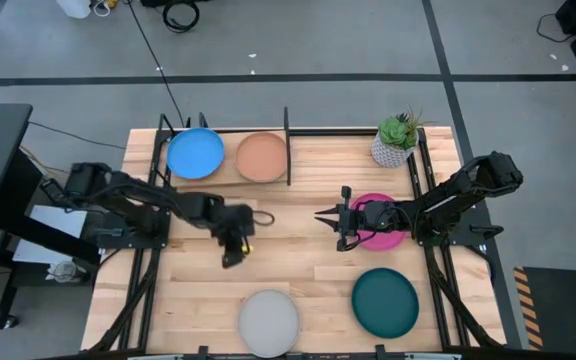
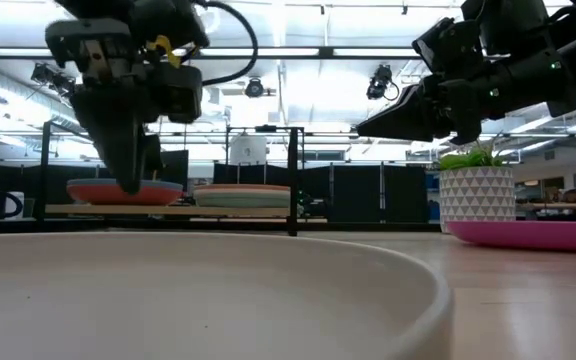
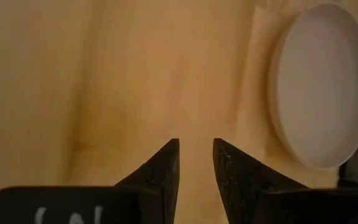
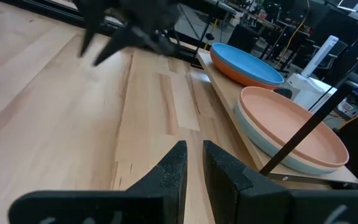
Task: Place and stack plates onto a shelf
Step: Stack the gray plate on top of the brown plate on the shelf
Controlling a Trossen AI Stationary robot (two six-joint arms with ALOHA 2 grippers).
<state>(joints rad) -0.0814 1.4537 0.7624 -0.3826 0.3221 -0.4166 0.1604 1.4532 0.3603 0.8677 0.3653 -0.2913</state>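
On the shelf (image 1: pixel 230 172) at the table's far edge a bright blue plate (image 1: pixel 196 153) lies on an orange one (image 4: pixel 229 67). Beside it a terracotta plate (image 1: pixel 261 157) lies on a light blue one (image 4: pixel 253 134). The magenta plate (image 1: pixel 386 237), dark teal plate (image 1: pixel 385 302) and grey-white plate (image 1: pixel 269 322) lie flat on the table. My left gripper (image 1: pixel 232 256) hangs over bare wood mid-table, pointing down, its fingers shut to a narrow slit. My right gripper (image 1: pixel 320 214) hovers level just left of the magenta plate, slightly open, pointing left. Both hold nothing.
A potted plant (image 1: pixel 395 142) in a white pot stands near the table's far right corner, behind the magenta plate. The black upright divider (image 1: pixel 287 140) rises right of the terracotta plate. Bare wood lies between the two grippers and in front of the shelf.
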